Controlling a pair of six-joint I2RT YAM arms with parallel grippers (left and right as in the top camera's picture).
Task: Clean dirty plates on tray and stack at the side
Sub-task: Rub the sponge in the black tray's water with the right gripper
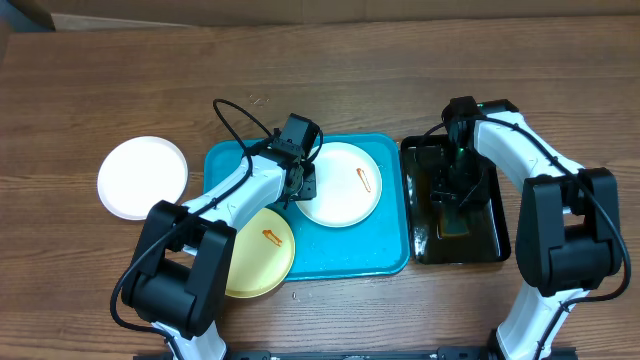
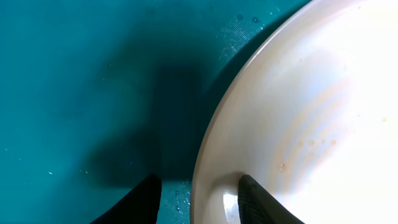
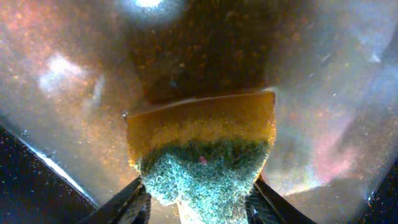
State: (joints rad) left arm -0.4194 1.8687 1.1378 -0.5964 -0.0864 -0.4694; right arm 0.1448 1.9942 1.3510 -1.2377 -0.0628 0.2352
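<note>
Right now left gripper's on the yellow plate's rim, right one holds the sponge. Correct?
No: the left gripper straddles the rim of the white plate on the tray, not the yellow plate; the left wrist view shows it. The right gripper does hold the sponge.

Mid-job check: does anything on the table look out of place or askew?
Yes: the pale yellow plate sits askew, hanging over the near-left rim of the turquoise tray and out over the table rather than lying flat inside. The smeared white plate lies fully in the tray. Nothing else stands out.
</note>
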